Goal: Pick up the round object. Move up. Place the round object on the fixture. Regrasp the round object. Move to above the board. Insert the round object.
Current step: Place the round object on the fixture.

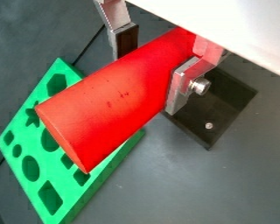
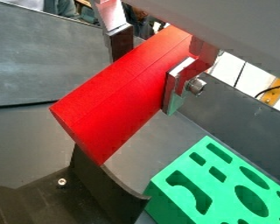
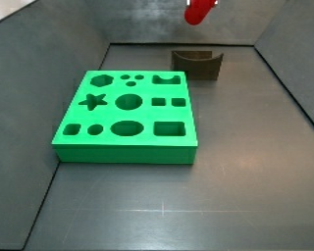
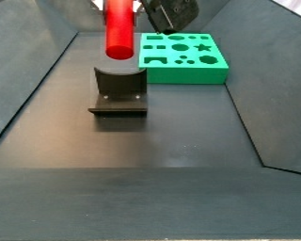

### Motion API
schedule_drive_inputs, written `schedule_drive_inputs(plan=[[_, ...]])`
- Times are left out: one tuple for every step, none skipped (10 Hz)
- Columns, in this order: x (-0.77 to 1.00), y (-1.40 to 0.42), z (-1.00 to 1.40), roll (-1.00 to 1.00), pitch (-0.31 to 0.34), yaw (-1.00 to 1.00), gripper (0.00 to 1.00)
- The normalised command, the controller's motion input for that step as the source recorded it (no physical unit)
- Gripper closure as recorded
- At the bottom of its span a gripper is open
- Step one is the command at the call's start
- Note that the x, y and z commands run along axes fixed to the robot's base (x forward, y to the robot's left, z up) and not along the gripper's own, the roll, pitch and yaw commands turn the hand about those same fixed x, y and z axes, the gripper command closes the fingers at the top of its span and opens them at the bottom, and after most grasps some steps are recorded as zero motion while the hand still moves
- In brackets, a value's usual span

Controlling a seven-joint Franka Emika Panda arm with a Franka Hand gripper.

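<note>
Fingers [image 1: 182, 80] of the gripper [image 1: 154, 63] pinch the round object [image 1: 113, 101], held above the fixture [image 4: 119, 91], beside the board [image 3: 129, 116].

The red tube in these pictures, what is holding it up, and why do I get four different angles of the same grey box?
It is a robot arm's gripper, two silver fingers clamping the red round object. Two cameras ride on the arm's wrist and look along the peg; two stand beside the table. In a side view the peg hangs tilted above the fixture, a dark notched block, not touching it. The green board with shaped holes lies flat on the grey floor nearby.
</note>
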Motion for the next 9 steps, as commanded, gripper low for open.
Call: schedule_drive_inputs(plan=[[0.13, 0.14, -1.0, -1.0, 0.216, -0.01, 1.0], [0.15, 0.14, -1.0, -1.0, 0.253, -0.08, 1.0], [0.16, 0.14, -1.0, -0.86, 0.248, -0.12, 1.0], [0.18, 0.14, -1.0, -0.64, 0.206, -0.17, 1.0], [0.18, 0.14, -1.0, -0.42, 0.159, -0.21, 1.0], [0.19, 0.14, -1.0, -0.28, 0.12, -0.22, 1.0], [0.2, 0.13, -1.0, -0.23, 0.091, -0.22, 1.0], [0.17, 0.12, -0.83, -0.18, 0.03, -0.2, 1.0], [0.14, 0.1, -0.63, -0.17, 0.001, -0.19, 1.0]])
